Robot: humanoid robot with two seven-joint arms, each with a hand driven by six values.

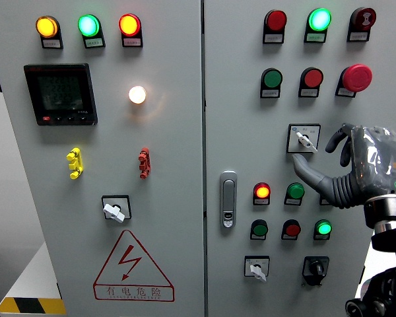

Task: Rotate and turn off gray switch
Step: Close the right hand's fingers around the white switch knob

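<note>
- Gray control cabinet (204,198) filling the view, split by a vertical seam into left and right doors, studded with lamps, push-buttons and rotary selectors.
- Gray switch (304,139), a small rotary selector on a square plate, set right of centre on the right door, below the red and green buttons.
- Right hand (356,165) entering from the right edge, thumb and index reaching up-left; thumb tip just below the switch plate, touching or nearly so. Fingers partly spread, grasping nothing.
- Left hand out of view.
- Risk: knob not yet pinched, so a turn started now likely to slide off the small lever.
- Risk: knuckles near the green button (295,191) and lit red lamp (262,192) below; a low approach could press one.
</note>
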